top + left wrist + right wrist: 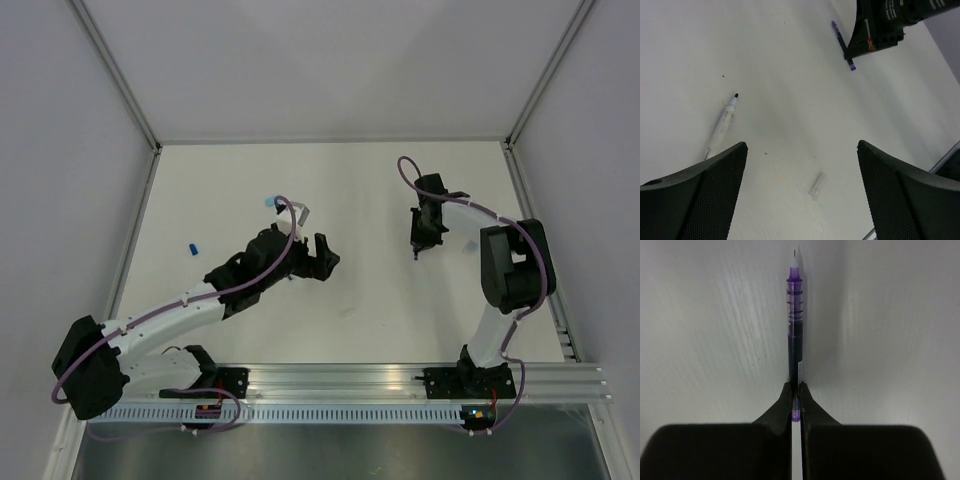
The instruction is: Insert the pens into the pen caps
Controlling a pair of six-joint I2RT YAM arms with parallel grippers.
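Note:
My right gripper (795, 385) is shut on the rear end of a dark purple pen (794, 315), whose white tip points away over the table. In the top view this gripper (418, 250) is right of centre. My left gripper (801, 145) is open and empty above the table, and in the top view it (322, 258) is at the centre. A whitish pen with a dark tip (722, 125) lies ahead of the left finger. A small clear tube (817, 186) lies between the fingers. A light blue cap (270, 200) and a dark blue cap (192, 247) lie at the left.
The right gripper (880, 25) and its purple pen (841, 44) show at the top right of the left wrist view. White walls with metal frame posts (120, 80) enclose the table. A metal rail (400, 380) runs along the near edge.

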